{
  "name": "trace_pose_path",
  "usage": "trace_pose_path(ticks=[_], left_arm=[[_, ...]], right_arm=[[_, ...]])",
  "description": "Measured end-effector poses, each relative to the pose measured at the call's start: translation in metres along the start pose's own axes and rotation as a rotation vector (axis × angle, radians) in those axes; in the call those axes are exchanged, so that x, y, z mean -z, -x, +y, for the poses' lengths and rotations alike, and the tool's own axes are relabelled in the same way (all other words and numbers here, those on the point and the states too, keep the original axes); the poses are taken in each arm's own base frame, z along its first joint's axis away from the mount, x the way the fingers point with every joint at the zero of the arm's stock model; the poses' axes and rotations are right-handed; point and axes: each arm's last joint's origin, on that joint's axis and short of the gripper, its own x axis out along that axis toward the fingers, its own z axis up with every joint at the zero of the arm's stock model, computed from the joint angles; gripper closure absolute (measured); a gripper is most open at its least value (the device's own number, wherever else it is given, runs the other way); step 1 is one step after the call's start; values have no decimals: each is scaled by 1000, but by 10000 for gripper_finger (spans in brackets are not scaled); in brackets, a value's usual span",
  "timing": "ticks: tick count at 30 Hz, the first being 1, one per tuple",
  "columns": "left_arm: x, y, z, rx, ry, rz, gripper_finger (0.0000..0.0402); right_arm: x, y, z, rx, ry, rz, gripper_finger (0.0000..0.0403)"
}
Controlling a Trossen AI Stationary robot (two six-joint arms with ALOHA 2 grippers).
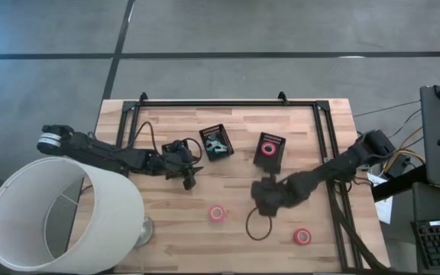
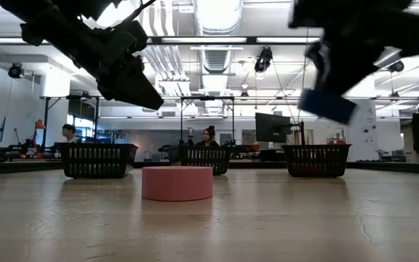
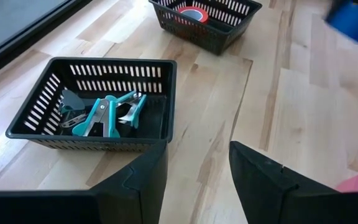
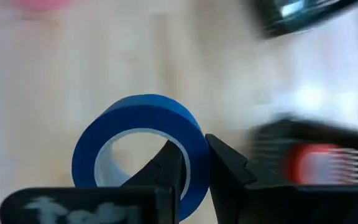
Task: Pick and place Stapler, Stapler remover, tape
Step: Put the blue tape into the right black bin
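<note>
The right gripper clamps the wall of the blue ring-shaped tape roll, lifted above the wooden table. The left gripper hovers released near the black mesh bin.

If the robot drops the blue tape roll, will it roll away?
Maybe. The blue tape is a round ring, so landing on its edge it could roll; landing flat, like the pink roll, it should sit still. The right gripper pinches only its wall, so it might twist or slip.
</note>
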Motion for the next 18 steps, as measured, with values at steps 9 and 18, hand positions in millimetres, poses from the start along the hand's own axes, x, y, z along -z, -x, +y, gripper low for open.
trace_pose_path(ticks=[9,18], left_arm=[[0,0,0,-1,-1,3,227],[6,-1,1,-2,-4,19,227]], right_arm=[[-22,-6,-83,234,-62,127,347],[4,-51,-152,360,-307,290,343]])
